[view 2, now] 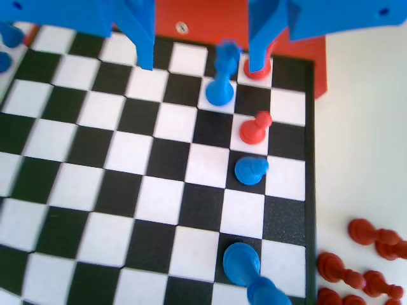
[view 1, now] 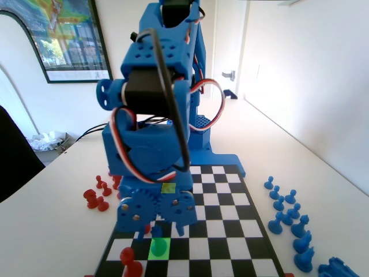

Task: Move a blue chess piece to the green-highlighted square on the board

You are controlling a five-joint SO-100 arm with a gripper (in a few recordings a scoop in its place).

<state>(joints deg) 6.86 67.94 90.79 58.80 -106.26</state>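
Blue chess piece stands upright between the spread, empty jaws of the gripper.

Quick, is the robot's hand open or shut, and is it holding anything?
Blue robot hand: open, holding nothing; the tall slim blue plastic chess piece stands between its fingers, untouched.

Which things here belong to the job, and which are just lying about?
Job: hand, open; green-highlighted square; blue piece on it; board.
Lying about, in the fixed view: red pieces left of the board; blue pieces right of it; yellow square.
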